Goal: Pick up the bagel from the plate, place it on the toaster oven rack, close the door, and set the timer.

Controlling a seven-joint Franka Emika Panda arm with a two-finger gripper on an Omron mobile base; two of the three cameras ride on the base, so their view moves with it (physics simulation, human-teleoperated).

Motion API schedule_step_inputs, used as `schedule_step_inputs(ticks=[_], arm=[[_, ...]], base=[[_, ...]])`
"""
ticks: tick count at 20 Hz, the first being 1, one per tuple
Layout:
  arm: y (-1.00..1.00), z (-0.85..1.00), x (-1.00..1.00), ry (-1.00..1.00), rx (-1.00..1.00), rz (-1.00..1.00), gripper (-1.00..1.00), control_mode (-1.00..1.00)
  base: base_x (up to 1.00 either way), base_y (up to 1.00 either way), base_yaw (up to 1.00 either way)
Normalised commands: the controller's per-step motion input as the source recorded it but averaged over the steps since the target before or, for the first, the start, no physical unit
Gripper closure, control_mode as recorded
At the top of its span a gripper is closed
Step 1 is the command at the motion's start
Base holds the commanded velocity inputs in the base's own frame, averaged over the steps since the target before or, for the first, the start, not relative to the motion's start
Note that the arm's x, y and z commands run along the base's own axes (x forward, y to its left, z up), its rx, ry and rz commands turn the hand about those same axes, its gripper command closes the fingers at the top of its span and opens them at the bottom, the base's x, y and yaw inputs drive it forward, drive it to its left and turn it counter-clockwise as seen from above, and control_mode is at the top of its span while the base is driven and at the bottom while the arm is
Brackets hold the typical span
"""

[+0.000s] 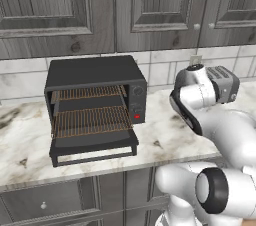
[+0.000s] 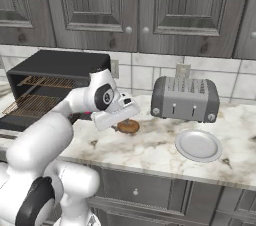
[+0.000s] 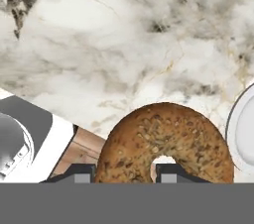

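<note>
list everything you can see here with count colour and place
bagel: 1, golden-brown, speckled, between the end effector's fingertips, over the counter
plate: 1, light grey, bare, on counter before the toaster
toaster oven: 1, black, on counter at left
toaster oven rack: 1 of 2 copper-brown grids, lower
door: 1, black, dropped open
toaster: 1, silver, by the wall
counter: 1, white marble
cabinet doors: several, grey wood, above
end effector: 1, dark fingertips flanking the bagel
</note>
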Motion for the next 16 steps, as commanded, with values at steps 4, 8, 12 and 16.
schedule_step_inputs(ticks=[4, 8, 12, 16], arm=[[0.89, 0.0, -0.01, 0.14, 0.0, 0.13, 1.0, -1.0], [0.85, 0.01, 0.0, 0.13, 0.01, 0.13, 1.0, -1.0], [0.77, 0.1, 0.0, 0.08, 0.02, 0.14, 1.0, -1.0], [0.69, 0.08, 0.0, 0.02, 0.06, 0.16, 1.0, -1.0]], base=[[0.0, 0.0, 0.0], [0.0, 0.0, 0.0], [0.0, 0.0, 0.0], [0.0, 0.0, 0.0]])
